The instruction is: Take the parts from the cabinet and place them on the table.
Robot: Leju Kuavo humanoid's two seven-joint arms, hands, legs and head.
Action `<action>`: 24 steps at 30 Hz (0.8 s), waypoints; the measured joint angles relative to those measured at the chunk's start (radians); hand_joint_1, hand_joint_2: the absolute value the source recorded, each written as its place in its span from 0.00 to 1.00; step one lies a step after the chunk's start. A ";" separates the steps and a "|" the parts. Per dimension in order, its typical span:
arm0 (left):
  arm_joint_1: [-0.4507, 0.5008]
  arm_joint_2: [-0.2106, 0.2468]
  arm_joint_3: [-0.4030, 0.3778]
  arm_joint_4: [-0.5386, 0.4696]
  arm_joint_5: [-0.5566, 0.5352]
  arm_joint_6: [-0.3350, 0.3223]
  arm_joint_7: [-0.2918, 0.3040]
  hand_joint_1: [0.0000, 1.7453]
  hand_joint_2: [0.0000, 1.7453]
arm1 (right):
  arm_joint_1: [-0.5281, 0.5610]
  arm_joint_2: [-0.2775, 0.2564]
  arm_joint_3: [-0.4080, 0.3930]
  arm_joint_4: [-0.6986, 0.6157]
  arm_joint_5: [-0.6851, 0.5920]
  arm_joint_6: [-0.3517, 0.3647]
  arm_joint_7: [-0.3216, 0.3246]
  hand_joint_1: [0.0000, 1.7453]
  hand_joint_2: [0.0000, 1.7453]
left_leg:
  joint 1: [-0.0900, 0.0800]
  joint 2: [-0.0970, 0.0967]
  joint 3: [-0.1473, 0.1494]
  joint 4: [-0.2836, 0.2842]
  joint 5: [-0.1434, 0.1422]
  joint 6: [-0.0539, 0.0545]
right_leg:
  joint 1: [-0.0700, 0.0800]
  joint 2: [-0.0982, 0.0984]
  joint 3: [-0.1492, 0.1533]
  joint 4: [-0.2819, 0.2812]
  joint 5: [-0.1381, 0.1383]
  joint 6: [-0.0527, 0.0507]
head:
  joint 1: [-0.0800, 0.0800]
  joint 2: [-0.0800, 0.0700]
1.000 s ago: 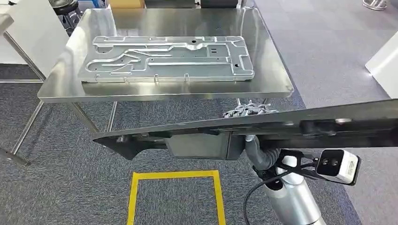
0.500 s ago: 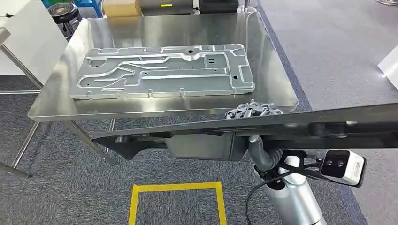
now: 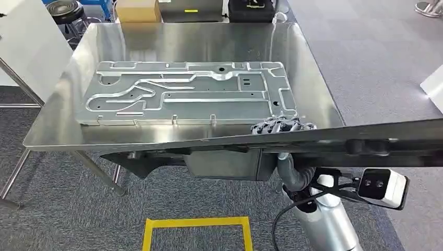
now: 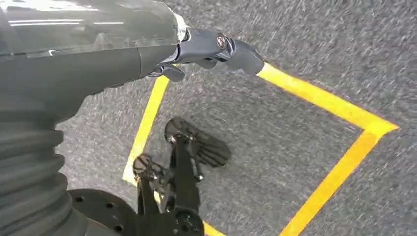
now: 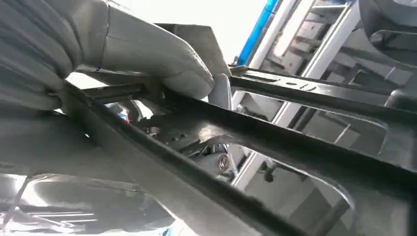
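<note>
A long dark metal part [image 3: 365, 141] hangs edge-on across the head view, just in front of the steel table [image 3: 198, 42]. My right hand [image 3: 282, 126] grips its upper edge from below, fingers curled over the top. In the right wrist view the grey thumb [image 5: 147, 54] presses on that part [image 5: 275, 142]. A second, silver machined part [image 3: 188, 94] lies flat on the table. My left hand [image 4: 211, 46] hangs over the carpet with nothing in it, its fingers loosely apart.
A yellow tape square [image 3: 198, 225] marks the carpet below the table's near edge. A cardboard box [image 3: 137, 10] and a black case [image 3: 251, 9] stand beyond the far edge. A white panel [image 3: 26, 42] stands at the left.
The whole view has shifted: the table and the silver part now sit nearer and lower in the picture. The dark part stays in my right hand's grip.
</note>
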 joint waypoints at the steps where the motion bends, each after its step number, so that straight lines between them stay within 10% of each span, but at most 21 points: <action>1: 0.001 0.000 0.000 0.000 0.000 0.000 0.000 0.00 1.00 | 0.000 0.000 0.000 0.000 0.000 0.000 0.000 1.00 1.00 | 0.000 -0.002 0.018 0.000 -0.013 -0.001 | 0.000 0.000 -0.011 -0.028 0.009 0.000 | 0.000 0.000; 3: 0.002 -0.002 0.001 0.000 0.000 0.000 0.000 0.00 1.00 | 0.000 0.000 0.000 0.000 0.000 0.000 0.000 1.00 1.00 | -0.001 -0.003 0.053 -0.001 -0.039 -0.005 | 0.002 0.000 0.003 -0.153 0.109 -0.010 | 0.000 0.000; 5: 0.002 -0.010 0.003 0.002 0.000 -0.001 0.001 0.00 1.00 | 0.004 0.000 -0.004 0.001 0.000 0.000 -0.002 1.00 1.00 | -0.005 -0.004 0.086 0.005 -0.066 -0.012 | 0.014 0.002 0.007 -0.274 0.282 -0.031 | -0.001 0.000; 10: -0.003 -0.006 0.004 0.000 -0.011 -0.005 -0.002 0.00 1.00 | 0.016 0.000 -0.011 -0.012 0.006 -0.001 -0.010 1.00 1.00 | -0.002 -0.005 0.118 0.004 -0.069 -0.042 | 0.008 0.004 0.079 -0.316 0.250 -0.057 | 0.003 0.000; 12: -0.007 -0.010 0.003 0.000 -0.018 -0.008 -0.002 0.00 1.00 | 0.016 0.000 -0.014 -0.017 0.006 -0.001 -0.012 1.00 1.00 | 0.000 -0.001 0.052 0.126 -0.082 -0.051 | 0.006 0.001 0.105 -0.327 0.237 -0.066 | 0.002 0.000; 14: -0.007 -0.010 0.003 0.000 -0.021 -0.008 -0.002 0.00 1.00 | 0.026 0.002 -0.015 -0.018 0.009 -0.001 -0.012 1.00 1.00 | 0.004 0.000 -0.043 0.244 -0.157 -0.065 | 0.006 0.001 0.122 -0.326 0.222 -0.068 | 0.002 0.000; 16: -0.004 -0.010 0.004 0.000 -0.023 -0.008 -0.001 0.00 1.00 | 0.029 0.003 -0.018 -0.018 0.026 -0.026 -0.022 1.00 1.00 | 0.006 0.002 -0.086 0.241 -0.190 -0.065 | 0.004 0.004 0.143 -0.326 0.203 -0.066 | 0.002 0.000; 18: -0.004 -0.010 0.004 0.000 -0.026 -0.007 -0.003 0.00 1.00 | 0.019 0.005 -0.037 -0.016 0.031 -0.053 -0.027 1.00 1.00 | 0.007 0.002 -0.077 0.131 -0.098 -0.062 | 0.003 0.006 0.169 -0.325 0.183 -0.061 | 0.002 0.000; 20: 0.001 -0.009 0.008 0.000 -0.027 -0.007 -0.006 0.00 1.00 | -0.010 0.005 -0.061 -0.008 0.030 -0.070 -0.028 1.00 1.00 | 0.005 0.003 -0.072 -0.012 0.078 -0.052 | 0.006 0.006 0.186 -0.319 0.163 -0.053 | 0.002 0.000; 24: -0.004 -0.009 0.015 0.000 -0.032 -0.008 -0.016 0.00 1.00 | -0.070 0.006 -0.108 0.005 0.108 -0.147 0.010 1.00 1.00 | -0.001 0.002 -0.070 -0.006 0.072 -0.032 | 0.008 0.010 0.185 -0.318 0.142 -0.028 | 0.002 0.000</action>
